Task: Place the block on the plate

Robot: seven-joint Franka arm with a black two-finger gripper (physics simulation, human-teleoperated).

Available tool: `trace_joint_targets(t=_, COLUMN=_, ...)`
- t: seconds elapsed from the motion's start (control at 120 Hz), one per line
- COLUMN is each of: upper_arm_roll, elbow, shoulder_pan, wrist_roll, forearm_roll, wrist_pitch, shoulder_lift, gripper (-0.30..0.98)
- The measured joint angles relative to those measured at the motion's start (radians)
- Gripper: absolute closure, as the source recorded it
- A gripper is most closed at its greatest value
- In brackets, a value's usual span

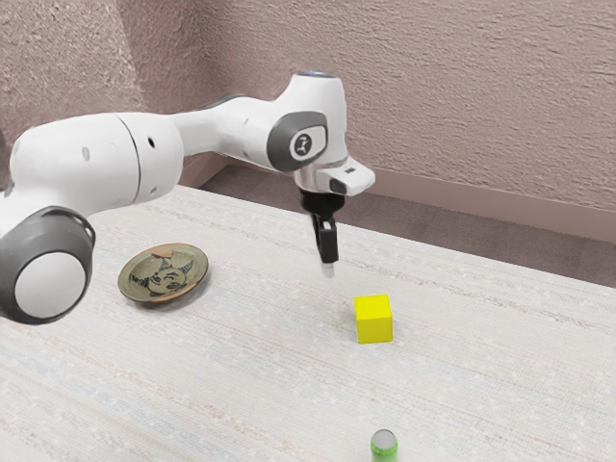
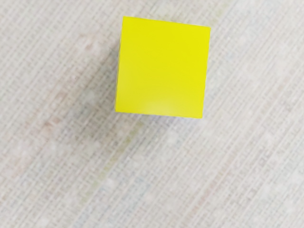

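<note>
I'm watching the black two-finger gripper (image 1: pixel 329 269) hovering above the tabletop (image 1: pixel 250 385), apart from the smooth yellow cube-shaped block (image 1: pixel 373 320) and slightly toward the exterior view's left of it. From here I cannot tell whether it is released or clenched, but it isn't grasping the block, which is resting on the tabletop, well apart from the round green-brown patterned plate (image 1: pixel 164 273). I'm judging this as the approach, with the lift and carry yet to be done. My main worry is alignment: if I'm lowering straight down without shifting over the block, I could be striking its edge and shoving it away. A poor wrist angle could be catching its corners and twisting it. Later, carrying too low could be knocking the plate's raised rim, and releasing off-centre could be leaving the block tilting there.
</note>
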Motion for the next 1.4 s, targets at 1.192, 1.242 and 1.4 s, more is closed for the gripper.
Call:
trace_joint_targets(t=1.192, upper_arm_roll=0.0, elbow=0.053, shoulder_pan=-0.099, wrist_roll=0.037, forearm_roll=-0.032, wrist_pitch=0.155, shoulder_lift=0.157, gripper=0.0)
trace_joint_targets(t=1.242, upper_arm_roll=0.0, elbow=0.062, shoulder_pan=-0.099, wrist_roll=0.037, forearm_roll=-0.03, wrist_pitch=0.155, shoulder_lift=0.16, gripper=0.0)
trace_joint_targets(t=1.4, upper_arm_roll=0.0, elbow=0.087, shoulder_pan=-0.098, wrist_roll=0.038, forearm_roll=-0.027, wrist_pitch=0.153, shoulder_lift=0.179, gripper=0.0)
